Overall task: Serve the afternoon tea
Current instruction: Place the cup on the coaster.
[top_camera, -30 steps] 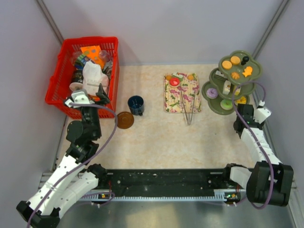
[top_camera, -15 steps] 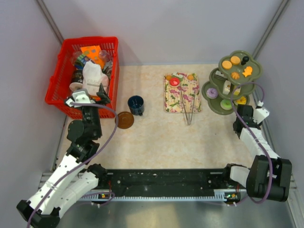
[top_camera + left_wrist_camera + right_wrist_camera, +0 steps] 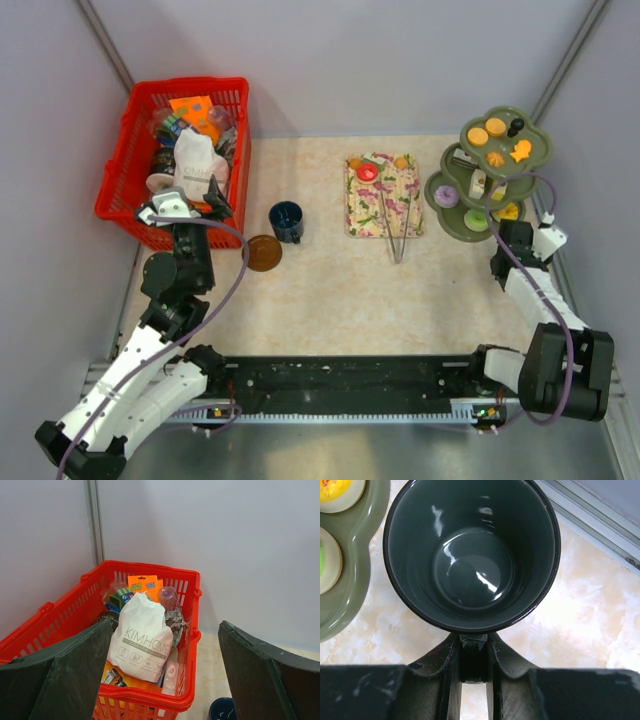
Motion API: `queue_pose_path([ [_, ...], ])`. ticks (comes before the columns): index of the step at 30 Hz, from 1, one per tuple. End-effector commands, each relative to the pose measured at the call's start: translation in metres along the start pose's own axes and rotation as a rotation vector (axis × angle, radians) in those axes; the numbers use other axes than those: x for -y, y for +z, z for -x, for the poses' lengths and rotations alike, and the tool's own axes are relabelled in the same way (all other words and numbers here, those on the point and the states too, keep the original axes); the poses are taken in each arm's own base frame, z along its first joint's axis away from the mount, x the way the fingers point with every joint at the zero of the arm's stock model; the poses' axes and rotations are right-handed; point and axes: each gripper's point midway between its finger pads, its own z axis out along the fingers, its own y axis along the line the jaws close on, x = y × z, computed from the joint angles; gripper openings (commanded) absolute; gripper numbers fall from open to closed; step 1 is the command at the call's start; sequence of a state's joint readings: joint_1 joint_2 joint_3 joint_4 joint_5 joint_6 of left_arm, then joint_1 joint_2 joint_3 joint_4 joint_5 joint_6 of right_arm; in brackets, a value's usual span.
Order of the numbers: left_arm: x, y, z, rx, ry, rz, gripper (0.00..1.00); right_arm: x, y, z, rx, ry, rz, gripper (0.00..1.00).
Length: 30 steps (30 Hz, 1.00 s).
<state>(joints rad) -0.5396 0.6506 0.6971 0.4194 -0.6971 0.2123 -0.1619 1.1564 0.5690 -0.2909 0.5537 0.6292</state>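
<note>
My right gripper (image 3: 473,647) is shut on the handle of the dark-green mug (image 3: 470,555), which stands upright and empty on the table beside the olive-green three-tier stand (image 3: 350,585). In the top view this gripper (image 3: 513,236) is just below the stand (image 3: 447,216), whose tiers hold several toy pastries. My left gripper (image 3: 165,630) is open and empty, over the near rim of the red basket (image 3: 150,695); in the top view it (image 3: 205,198) is at the basket's near right corner. The navy mug (image 3: 286,220) and a brown saucer (image 3: 264,252) sit right of it. The second saucer is not in view.
A patterned mat (image 3: 383,205) at centre back carries a red doughnut (image 3: 367,172), small pastries and thin metal tongs (image 3: 397,232). The basket (image 3: 125,170) holds a white pouch (image 3: 141,637) and mixed clutter. Walls close in on both sides; a metal rail (image 3: 600,525) runs near the mug.
The right arm has drawn in slightly by the stand, still holding the mug's handle. The left arm has barely moved.
</note>
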Motion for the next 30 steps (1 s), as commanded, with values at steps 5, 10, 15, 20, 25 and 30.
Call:
queue_pose_path([
  [5,-0.001,0.0,0.01,0.04,-0.025,0.004,0.92,-0.007,-0.006,0.012,0.021,0.032,0.044,0.34],
  [10,-0.001,0.0,0.008,0.038,-0.021,0.006,0.92,-0.011,-0.014,0.019,0.024,0.042,0.075,0.41],
  [15,-0.001,0.0,0.008,0.038,-0.022,0.006,0.92,-0.015,-0.027,0.031,0.033,0.047,0.11,0.58],
  [20,-0.001,0.0,0.008,0.036,-0.02,0.006,0.92,-0.016,-0.048,0.052,0.068,0.044,0.147,0.66],
  [25,0.001,0.001,0.007,0.034,-0.016,-0.001,0.92,-0.034,-0.086,0.068,0.123,0.009,0.289,0.68],
  [30,0.004,0.002,0.011,0.025,-0.021,-0.017,0.92,-0.066,-0.136,0.071,0.167,-0.071,0.477,0.7],
])
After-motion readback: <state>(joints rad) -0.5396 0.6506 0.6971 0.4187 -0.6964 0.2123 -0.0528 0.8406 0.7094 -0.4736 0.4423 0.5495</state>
